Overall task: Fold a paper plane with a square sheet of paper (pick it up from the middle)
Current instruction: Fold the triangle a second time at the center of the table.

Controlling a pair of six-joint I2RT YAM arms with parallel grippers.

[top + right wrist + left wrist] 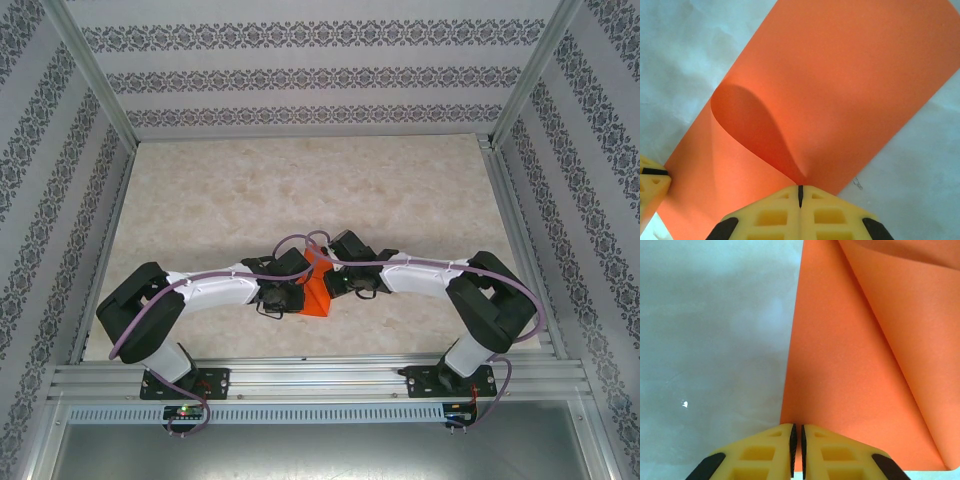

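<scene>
Camera set: one fixed overhead, two wrist-mounted.
Top external: high, far, at 6 o'clock, looking down toward 12 across beige marbled tabletop [300, 180]. Wrist cameras: close, looking past yellow plastic fingers [762, 452] [772, 215] onto thin orange-red paper sheet [320, 297] [840, 365] [840, 75], shared by all three views.

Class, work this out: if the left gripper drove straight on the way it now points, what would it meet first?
The orange sheet, lying right at the left gripper's tips; whether they touch it is unclear.
</scene>
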